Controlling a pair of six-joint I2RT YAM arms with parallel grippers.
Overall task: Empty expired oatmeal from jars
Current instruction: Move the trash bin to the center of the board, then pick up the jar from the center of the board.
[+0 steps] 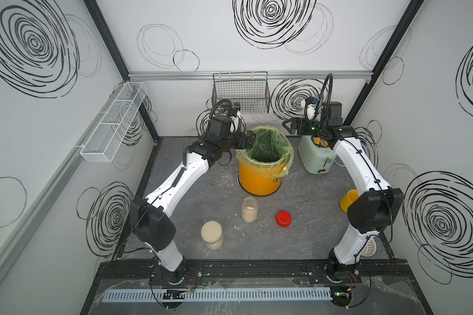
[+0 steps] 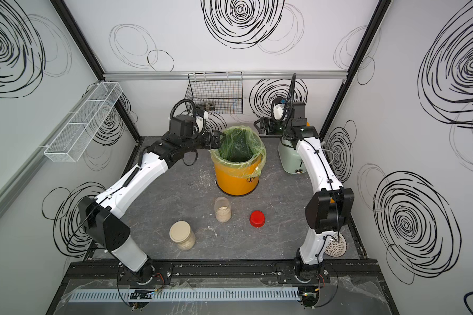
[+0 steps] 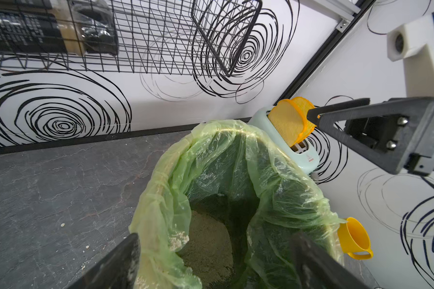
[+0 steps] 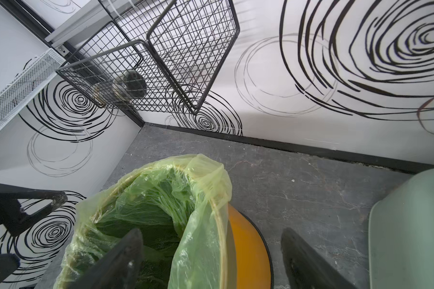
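"Top views, both alike: the slim jar (image 1: pixel 249 209) stands upright mid-table, long axis vertical, open mouth facing the ceiling, oatmeal (image 1: pixel 249 216) in its lower part. There's its red cap (image 1: pixel 283 218), lying apart on the right."

"And the wide jar (image 1: pixel 212 235) at near left is upright too, beige lid on. The yellow bin (image 1: pixel 260 178) sits just beyond them. Both arms are up at its rim. The left gripper (image 1: pixel 249 139) is on the left side, and the right gripper (image 1: pixel 286 126) is raised between the bin and the pale green toaster (image 1: pixel 316 158)."

"The yellow cup (image 1: pixel 348 203) is half hidden behind the right arm."

"Left wrist now: fingers (image 3: pixel 120 260) spread wide, nothing between them. The green liner (image 3: pixel 211 155) is below, with a grainy heap (image 3: pixel 208 240) at the bottom. There's something dark in the wire basket (image 3: pixel 161 37), can't make it out."

"Right wrist: pincer wide as well and empty, over the bin's edge. The toaster is cut off at the frame."
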